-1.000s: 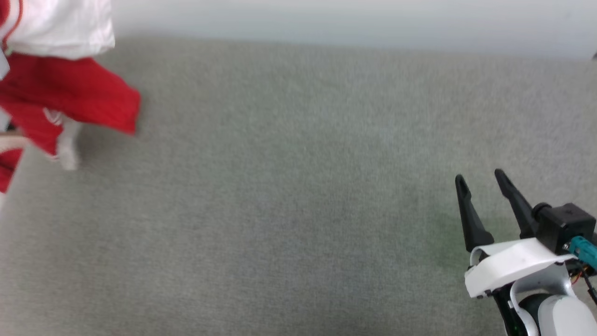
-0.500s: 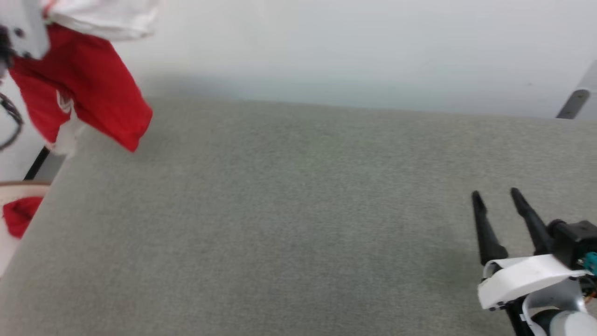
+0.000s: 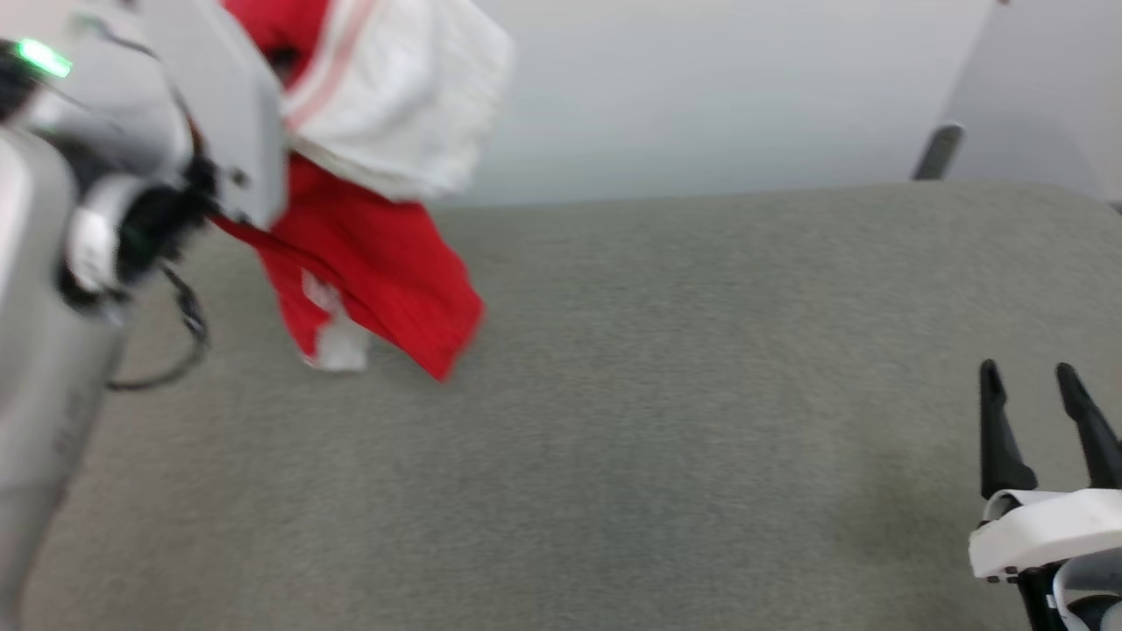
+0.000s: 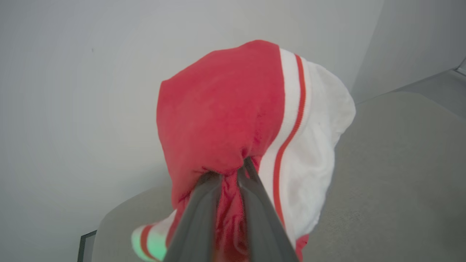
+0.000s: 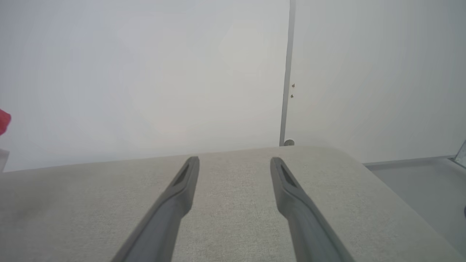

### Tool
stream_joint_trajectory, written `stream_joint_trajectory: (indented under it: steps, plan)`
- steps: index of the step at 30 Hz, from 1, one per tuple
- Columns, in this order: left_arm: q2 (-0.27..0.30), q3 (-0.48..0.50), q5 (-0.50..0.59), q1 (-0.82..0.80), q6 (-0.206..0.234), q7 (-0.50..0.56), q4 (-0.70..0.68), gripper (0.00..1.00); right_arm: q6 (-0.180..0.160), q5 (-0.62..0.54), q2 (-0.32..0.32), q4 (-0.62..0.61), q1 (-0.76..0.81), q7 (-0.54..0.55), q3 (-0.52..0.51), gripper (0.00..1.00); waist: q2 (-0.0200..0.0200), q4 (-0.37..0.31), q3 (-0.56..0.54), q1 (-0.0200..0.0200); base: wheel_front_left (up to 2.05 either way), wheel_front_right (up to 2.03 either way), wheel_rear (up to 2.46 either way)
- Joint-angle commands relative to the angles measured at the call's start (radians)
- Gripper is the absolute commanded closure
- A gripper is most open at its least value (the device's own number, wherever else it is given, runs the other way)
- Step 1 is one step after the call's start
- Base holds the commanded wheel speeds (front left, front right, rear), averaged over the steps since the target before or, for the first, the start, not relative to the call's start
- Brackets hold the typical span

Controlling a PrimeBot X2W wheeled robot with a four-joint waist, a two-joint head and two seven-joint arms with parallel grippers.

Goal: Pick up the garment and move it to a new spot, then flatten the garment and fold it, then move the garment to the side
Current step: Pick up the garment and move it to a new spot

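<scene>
Item: garment (image 3: 377, 272), red body with a white sleeve and red-striped trim, hanging bunched from the left jaws. These jaws are pinching a gathered red fold between nearly closed fingers (image 4: 198, 218). The white sleeve is draping just beyond the fingertips and to one side of them. The red body is trailing below them over the grey fabric desk (image 3: 701, 438); whether the hem is touching the desk cannot be told, as the head view is blurred. The left arm (image 3: 53, 263), pale grey with a green light, is holding these jaws raised above the desk. Right jaws: standing spread wide and gripping nothing, with dark fingers (image 5: 174, 207) pointing along the bare desk toward a pale wall (image 5: 145, 72). The garment is hanging well apart from them, off to their left.
</scene>
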Motion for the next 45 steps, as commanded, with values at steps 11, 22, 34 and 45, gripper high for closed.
stream_joint_trajectory:
  steps: [11, 22, 34, 45]
  plan:
    - [-0.103, -0.098, -0.028, 0.160, 0.099, 0.073, -0.115, 1.00, 0.000, 0.035, 0.003, 0.060, -0.011, -0.053, -0.025, 0.00, 0.0000, -0.180, 0.087, 0.0000, 0.00, 0.00, 0.00]
    - [-0.247, -0.161, -0.090, 0.275, 0.092, 0.016, 0.049, 1.00, 0.000, 0.068, 0.003, 0.158, -0.051, -0.109, 0.011, 0.00, 0.0000, -0.230, 0.130, 0.0000, 0.00, 0.00, 0.00]
    - [-0.362, -0.211, -0.111, 0.271, 0.013, -0.058, 0.302, 0.76, 0.000, 0.072, 0.002, 0.238, -0.086, -0.137, 0.055, 0.00, 0.0000, -0.222, 0.119, 0.0000, 0.00, 0.00, 0.00]
    - [-0.387, -0.202, -0.137, 0.240, -0.049, -0.094, 0.371, 0.00, 0.000, 0.032, 0.003, 0.239, -0.057, -0.110, 0.052, 0.00, 0.0000, -0.159, 0.042, 0.0000, 0.00, 0.00, 0.00]
